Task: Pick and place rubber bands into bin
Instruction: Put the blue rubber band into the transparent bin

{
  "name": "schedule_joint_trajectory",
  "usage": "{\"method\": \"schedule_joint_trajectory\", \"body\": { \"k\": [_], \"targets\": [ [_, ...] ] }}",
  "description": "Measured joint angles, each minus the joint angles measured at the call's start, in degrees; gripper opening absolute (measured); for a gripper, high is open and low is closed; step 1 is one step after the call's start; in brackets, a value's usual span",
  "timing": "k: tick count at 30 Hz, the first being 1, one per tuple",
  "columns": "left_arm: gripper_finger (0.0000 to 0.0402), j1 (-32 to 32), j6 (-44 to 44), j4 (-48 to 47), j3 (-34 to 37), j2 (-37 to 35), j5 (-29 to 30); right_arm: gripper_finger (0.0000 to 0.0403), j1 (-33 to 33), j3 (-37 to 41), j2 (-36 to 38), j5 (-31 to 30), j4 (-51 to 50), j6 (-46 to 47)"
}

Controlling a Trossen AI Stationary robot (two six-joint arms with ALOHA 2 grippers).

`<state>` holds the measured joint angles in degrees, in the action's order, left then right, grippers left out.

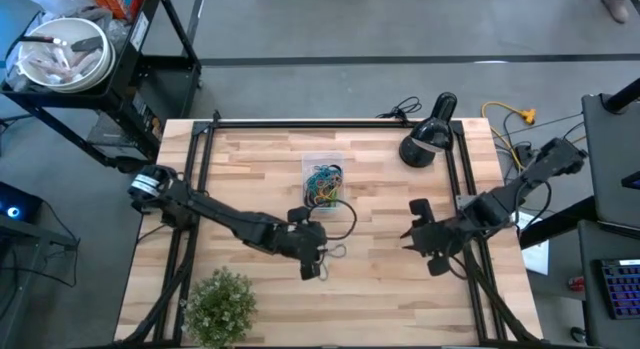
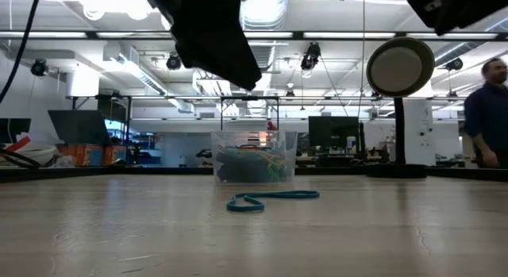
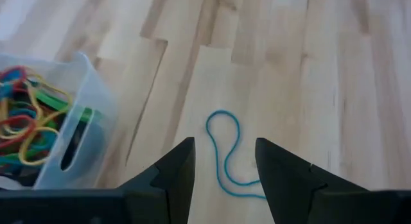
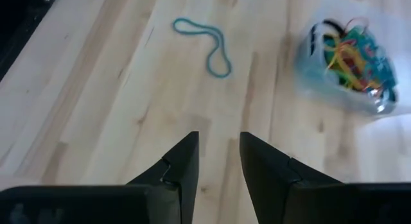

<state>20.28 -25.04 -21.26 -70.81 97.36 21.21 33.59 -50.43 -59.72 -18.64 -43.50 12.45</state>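
One blue rubber band (image 3: pixel 226 153) lies flat on the wooden table as a long, slack loop; it also shows in the low view (image 2: pixel 270 199) and the right wrist view (image 4: pixel 205 41). The clear bin (image 1: pixel 322 181) stands on the table toward the far edge. It holds several coloured bands (image 3: pixel 26 121) (image 4: pixel 347 57). My left gripper (image 3: pixel 225 144) is open and hangs above the blue band, raised off the table (image 2: pixel 210 31), near the bin's near side (image 1: pixel 312 257). My right gripper (image 1: pixel 418 236) is moving at the right, open (image 4: pixel 218 137) and pointing toward the band.
A black desk lamp (image 1: pixel 428 139) stands at the far right of the table. A small potted plant (image 1: pixel 220 304) sits at the near left corner. A thin black cable (image 1: pixel 348 217) loops beside the bin. A person (image 2: pixel 486 110) stands in the room beyond.
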Motion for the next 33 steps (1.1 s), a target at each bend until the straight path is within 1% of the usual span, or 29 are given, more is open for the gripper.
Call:
{"method": "schedule_joint_trajectory", "body": {
  "k": [3,8,14,23,27,33],
  "targets": [
    [0.0148,-0.87,0.33,-0.21,0.0,0.4,-3.32,0.0104,1.9,2.87,0.13,-0.06,2.37,2.08],
    [0.0148,-2.09,1.32,0.26,-0.07,3.2,-8.27,0.0098,4.68,6.64,-0.03,-0.04,5.91,5.3],
    [0.0148,-2.96,3.07,0.05,-2.58,7.02,-11.62,0.0093,7.64,10.34,0.03,-0.17,11.37,7.12],
    [0.0148,-4.87,2.26,-2.26,-3.46,11.0,-12.34,0.0095,9.7,13.34,0.03,-1.0,16.95,7.58],
    [0.0148,-5.23,1.88,-2.33,-3.93,12.9,-14.15,0.0095,9.68,13.7,0.0,-1.04,17.24,7.57],
    [0.0148,-5.23,2.98,-1.91,-5.27,15.53,-14.67,0.0091,9.7,13.83,0.0,-1.02,17.42,7.56]
  ]
}}
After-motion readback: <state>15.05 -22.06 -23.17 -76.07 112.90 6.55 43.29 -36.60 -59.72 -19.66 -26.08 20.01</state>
